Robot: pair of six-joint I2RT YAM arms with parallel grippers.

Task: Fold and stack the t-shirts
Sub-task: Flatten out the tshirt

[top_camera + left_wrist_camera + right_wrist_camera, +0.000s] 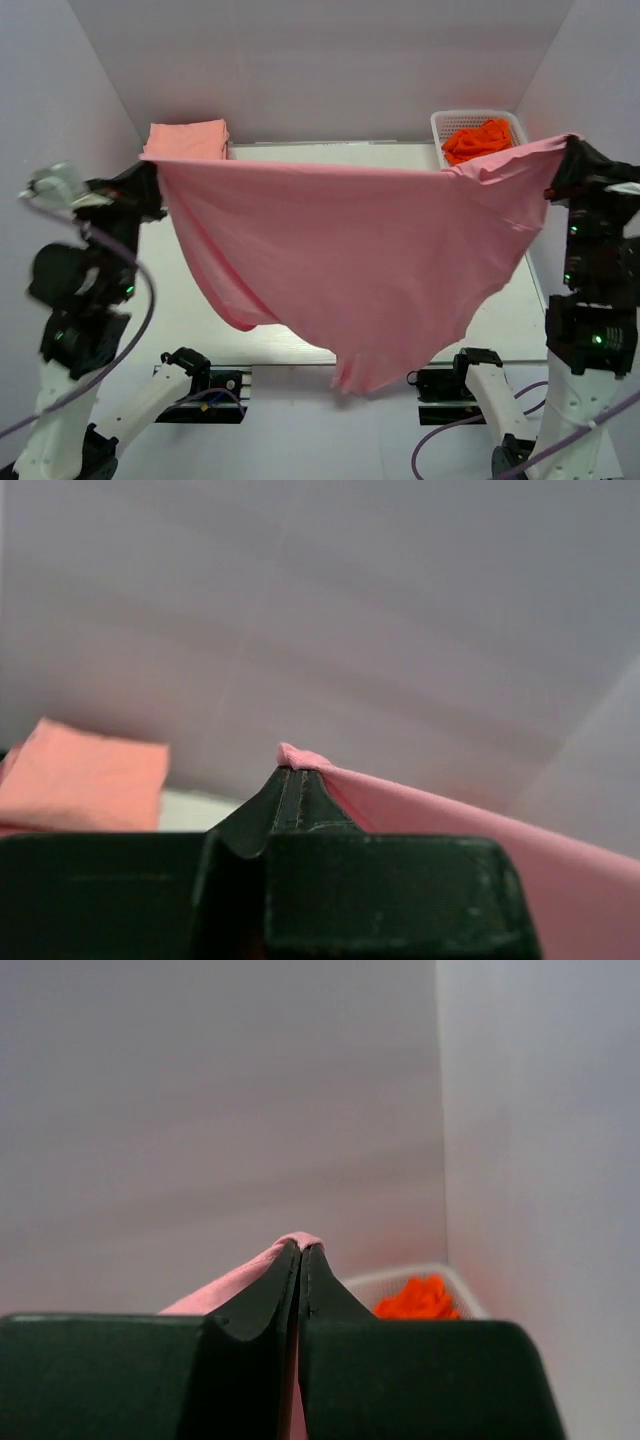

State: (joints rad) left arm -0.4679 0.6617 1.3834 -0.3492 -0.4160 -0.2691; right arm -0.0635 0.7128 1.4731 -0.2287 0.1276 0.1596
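We see a white lattice basket [478,114] at the far right corner of the pale table [195,290] (its rim barely shows from the right wrist). Plain white walls [330,60] enclose far, left and right sides.

Plain pale walls [320,60] enclose a white table [520,315] under soft, even light.

pink t-shirt [350,250] held up by both grippers over table [185,300] ctr
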